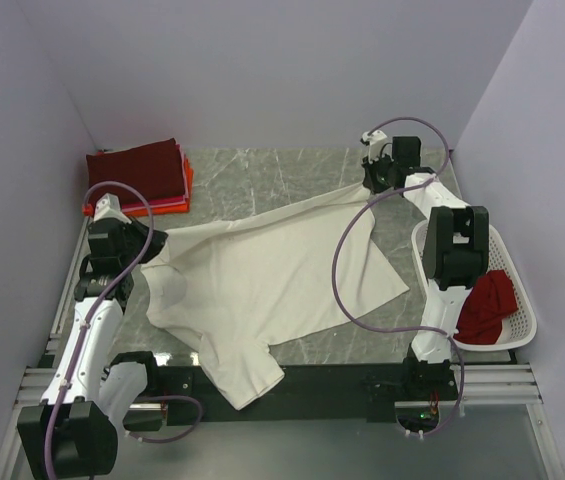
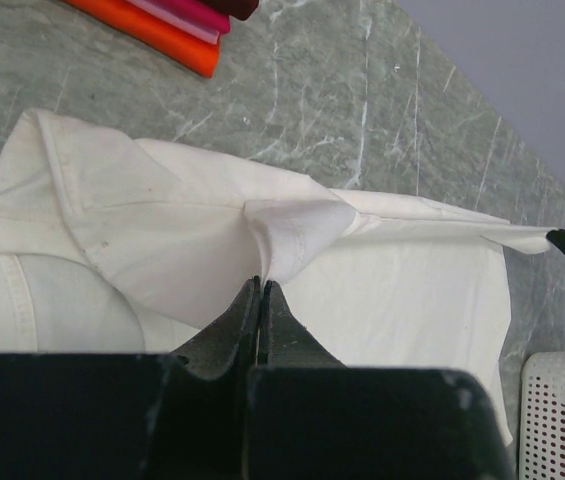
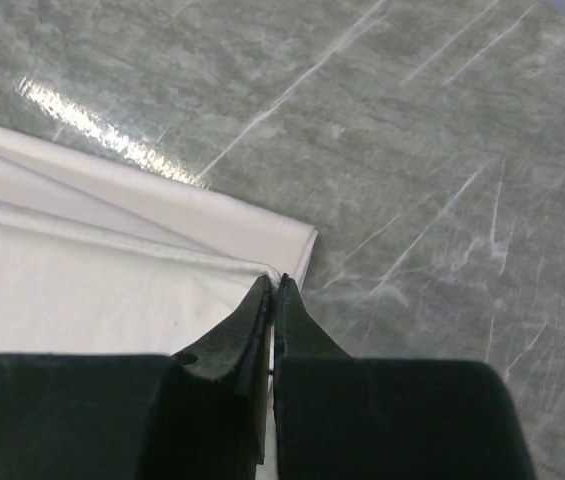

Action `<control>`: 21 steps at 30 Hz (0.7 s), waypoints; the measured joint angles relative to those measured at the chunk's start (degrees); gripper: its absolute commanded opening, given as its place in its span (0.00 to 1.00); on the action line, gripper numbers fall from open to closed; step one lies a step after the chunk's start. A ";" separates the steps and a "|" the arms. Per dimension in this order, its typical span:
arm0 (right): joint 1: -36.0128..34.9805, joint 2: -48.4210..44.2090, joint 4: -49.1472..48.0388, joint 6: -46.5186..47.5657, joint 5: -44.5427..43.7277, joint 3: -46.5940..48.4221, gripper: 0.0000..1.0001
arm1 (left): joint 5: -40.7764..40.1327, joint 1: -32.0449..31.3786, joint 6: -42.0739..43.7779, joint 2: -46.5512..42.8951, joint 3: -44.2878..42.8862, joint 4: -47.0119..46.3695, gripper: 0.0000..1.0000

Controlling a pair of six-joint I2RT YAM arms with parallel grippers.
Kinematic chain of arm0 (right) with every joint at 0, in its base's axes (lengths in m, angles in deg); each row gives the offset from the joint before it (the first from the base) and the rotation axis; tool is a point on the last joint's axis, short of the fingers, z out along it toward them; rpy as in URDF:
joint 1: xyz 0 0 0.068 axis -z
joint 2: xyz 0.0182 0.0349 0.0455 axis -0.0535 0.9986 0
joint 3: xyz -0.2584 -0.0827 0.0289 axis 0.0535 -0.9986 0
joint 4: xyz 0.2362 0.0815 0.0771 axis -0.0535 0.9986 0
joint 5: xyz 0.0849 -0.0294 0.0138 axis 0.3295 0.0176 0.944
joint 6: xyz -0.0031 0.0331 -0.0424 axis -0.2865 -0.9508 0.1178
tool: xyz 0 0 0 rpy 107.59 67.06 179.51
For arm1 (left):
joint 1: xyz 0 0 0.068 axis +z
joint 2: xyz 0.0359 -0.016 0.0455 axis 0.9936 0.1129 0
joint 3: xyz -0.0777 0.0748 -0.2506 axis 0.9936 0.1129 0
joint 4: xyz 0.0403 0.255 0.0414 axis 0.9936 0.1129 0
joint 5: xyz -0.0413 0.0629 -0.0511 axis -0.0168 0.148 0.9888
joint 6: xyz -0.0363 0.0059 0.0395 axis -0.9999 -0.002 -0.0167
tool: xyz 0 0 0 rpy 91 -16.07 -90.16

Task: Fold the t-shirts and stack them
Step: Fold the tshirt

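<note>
The grey worktop [image 1: 262, 170] bore the cream-white t-shirt [image 1: 262, 285], spread between both pincers. A folded stack [image 1: 137, 172] sat beyond the left pincer [image 2: 262, 285], which was clamped on a raised fold; the right pincer [image 3: 274, 282] pinched a hem corner.

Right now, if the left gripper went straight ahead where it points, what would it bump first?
The white shirt. The left gripper is shut on it, and a raised fold of cloth sits right at its tips. Beyond that lies more shirt, then probably the grey table.
</note>
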 measured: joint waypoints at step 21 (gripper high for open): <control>0.00 -1.99 1.16 4.26 -2.01 -5.07 0.00 | 3.30 0.00 -2.51 -0.61 2.16 2.73 0.01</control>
